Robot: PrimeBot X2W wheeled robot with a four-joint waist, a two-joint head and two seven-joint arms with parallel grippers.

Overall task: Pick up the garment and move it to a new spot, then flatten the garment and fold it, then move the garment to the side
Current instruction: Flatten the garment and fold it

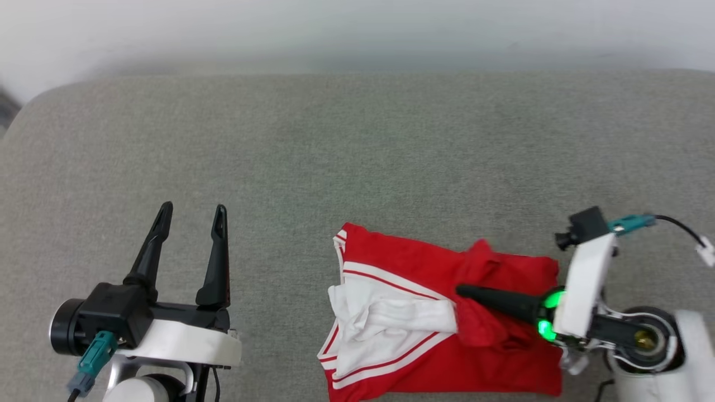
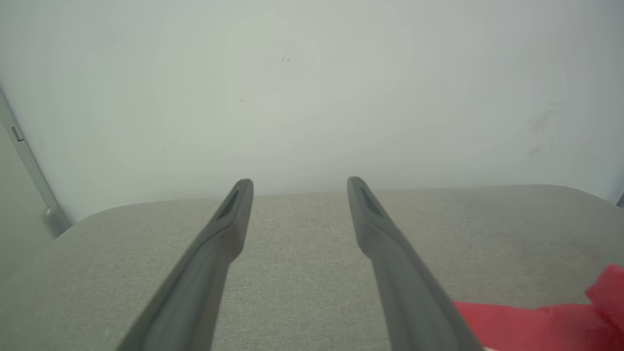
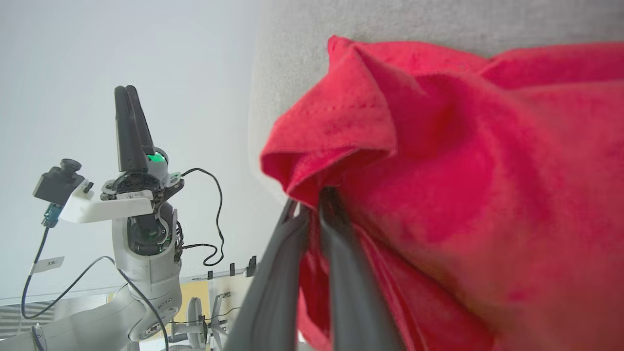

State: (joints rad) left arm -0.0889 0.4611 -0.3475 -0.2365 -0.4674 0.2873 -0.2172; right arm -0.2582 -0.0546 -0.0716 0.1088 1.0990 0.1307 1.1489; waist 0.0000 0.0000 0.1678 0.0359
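Observation:
The garment (image 1: 413, 268) lies folded into a rough rectangle on the grey padded surface, red with a white sleeve and red-white stripe trim showing on its left half. My right gripper (image 1: 462, 290) reaches in from the right, pointing left, and is shut on a raised fold of red cloth near the garment's middle. In the right wrist view the two fingers (image 3: 336, 234) pinch that fold of the garment (image 3: 463, 161), which drapes over their tips. My left gripper (image 1: 192, 211) stands open at the lower left, well clear of the cloth, with nothing between its fingers (image 2: 234, 209). A red corner of the garment (image 2: 531, 321) shows at the lower right.
The grey padded surface (image 1: 357, 145) stretches wide, with bare room left of and beyond the garment. Its far edge meets a white wall (image 1: 357, 28), and its far left corner (image 1: 33, 106) is rounded. My left gripper (image 3: 129, 102) also appears in the right wrist view.

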